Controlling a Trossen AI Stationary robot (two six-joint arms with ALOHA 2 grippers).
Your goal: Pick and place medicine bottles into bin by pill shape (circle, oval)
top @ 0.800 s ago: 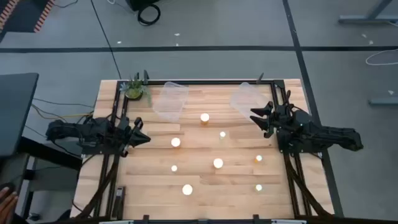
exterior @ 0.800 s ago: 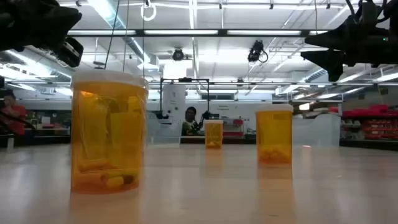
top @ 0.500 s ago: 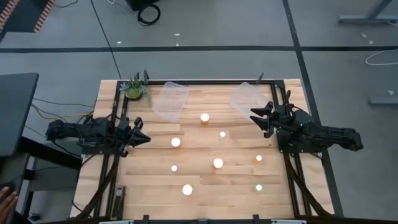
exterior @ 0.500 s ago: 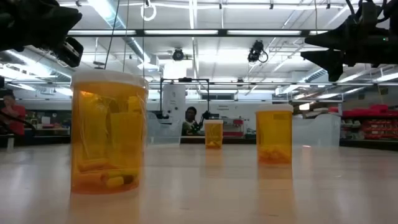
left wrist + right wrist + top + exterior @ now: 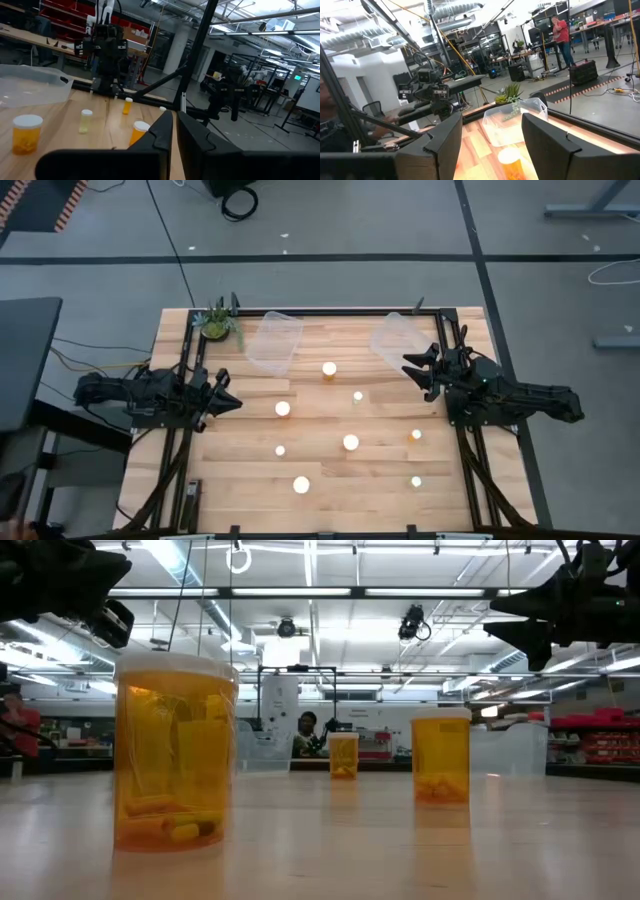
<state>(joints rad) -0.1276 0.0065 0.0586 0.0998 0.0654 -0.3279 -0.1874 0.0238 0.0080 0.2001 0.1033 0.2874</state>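
Several small orange bottles with white caps stand upright on their bases on the wooden table [image 5: 240,470], among them one [image 5: 329,369], one [image 5: 283,409] and one [image 5: 351,443]. The low view shows a large near bottle [image 5: 175,755] and two farther ones. My left gripper [image 5: 232,398] hovers shut at the table's left edge, clear of the bottles; it also shows in the left wrist view [image 5: 175,135]. My right gripper [image 5: 415,372] hovers open at the right edge, touching nothing; it also shows in the right wrist view [image 5: 492,140].
Two clear plastic bins stand at the far side, one left [image 5: 272,340] and one right [image 5: 398,340]. A small green plant [image 5: 216,323] sits at the far left corner. Dark frame rails run along both sides. People show in the room beyond [image 5: 562,32].
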